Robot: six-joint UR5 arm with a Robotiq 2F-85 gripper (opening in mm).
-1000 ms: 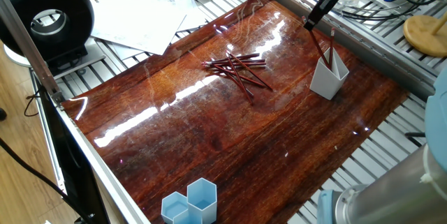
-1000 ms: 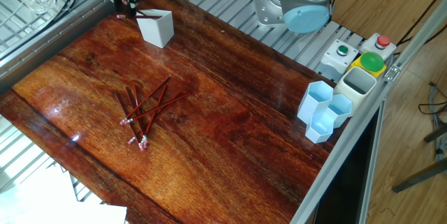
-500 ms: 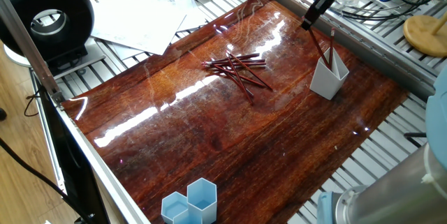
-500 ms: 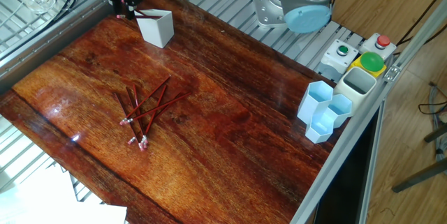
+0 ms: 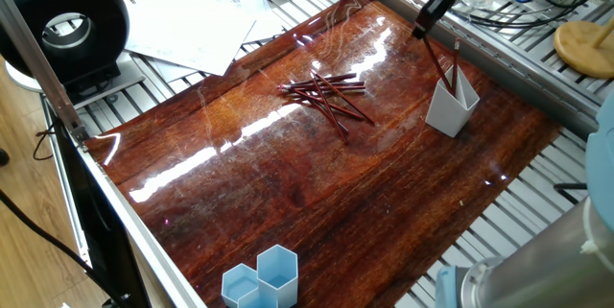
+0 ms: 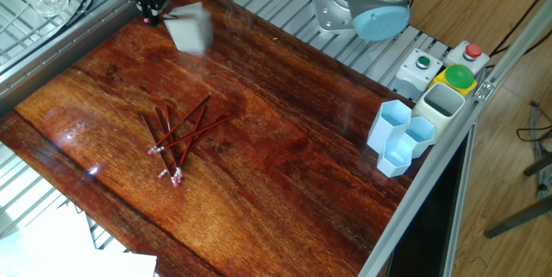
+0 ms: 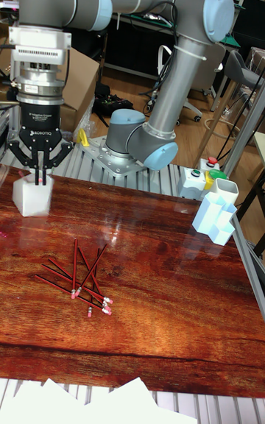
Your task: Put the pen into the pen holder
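The white pen holder (image 5: 449, 108) stands near the table's far right edge; it looks blurred in the other fixed view (image 6: 191, 29) and in the tall view (image 7: 31, 199). A dark red pen (image 5: 437, 63) slants from my gripper (image 5: 419, 31) down into the holder's mouth. The gripper (image 6: 147, 15) is shut on the pen's upper end, up and to the side of the holder (image 7: 40, 178). A second thin pen stands in the holder. Several more pens (image 5: 327, 93) lie in a loose pile mid-table (image 6: 176, 140).
Light blue hexagonal cups (image 6: 400, 138) sit at the table edge (image 5: 261, 279), beside a white cup and a button box (image 6: 442, 68). The arm's base (image 6: 371, 1) is mounted behind the table. Loose papers (image 5: 192, 25) and a black ring-shaped device (image 5: 63, 26) lie beyond the far edge.
The gripper has crept slightly down and sideways with the pen. The holder, sharp before, is now blurred and slightly shifted in the other fixed view.
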